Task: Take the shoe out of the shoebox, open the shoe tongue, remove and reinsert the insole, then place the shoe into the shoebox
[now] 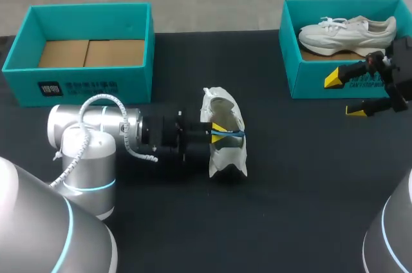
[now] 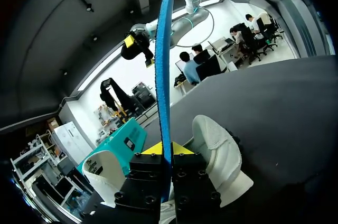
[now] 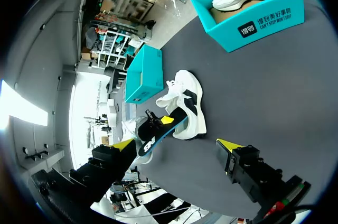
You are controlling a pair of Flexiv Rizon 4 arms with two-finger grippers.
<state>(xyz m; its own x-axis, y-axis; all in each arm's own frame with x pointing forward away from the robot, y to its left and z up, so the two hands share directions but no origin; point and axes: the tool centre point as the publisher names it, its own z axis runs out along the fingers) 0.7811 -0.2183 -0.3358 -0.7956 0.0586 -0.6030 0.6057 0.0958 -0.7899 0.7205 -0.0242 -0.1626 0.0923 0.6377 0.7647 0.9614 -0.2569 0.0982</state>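
Note:
A white shoe [image 1: 222, 109] lies on the black table near the middle, with its opening toward my left arm. My left gripper [image 1: 219, 132] is at the shoe's opening, shut on a thin blue insole [image 1: 233, 134]. In the left wrist view the insole [image 2: 162, 76] stands edge-on, rising from between the fingers [image 2: 182, 149], with the shoe [image 2: 222, 155] right beside them. My right gripper [image 1: 344, 95] hangs open at the far right, in front of the right box, holding nothing. The right wrist view has the shoe [image 3: 190, 102] and dark insole [image 3: 158, 137] ahead of the right gripper [image 3: 176, 145].
A teal shoebox [image 1: 84, 83] with only brown cardboard inside stands at the back left. A second teal shoebox [image 1: 309, 73] at the back right holds another white shoe [image 1: 347, 31]. The black table lies bare in front of the shoe.

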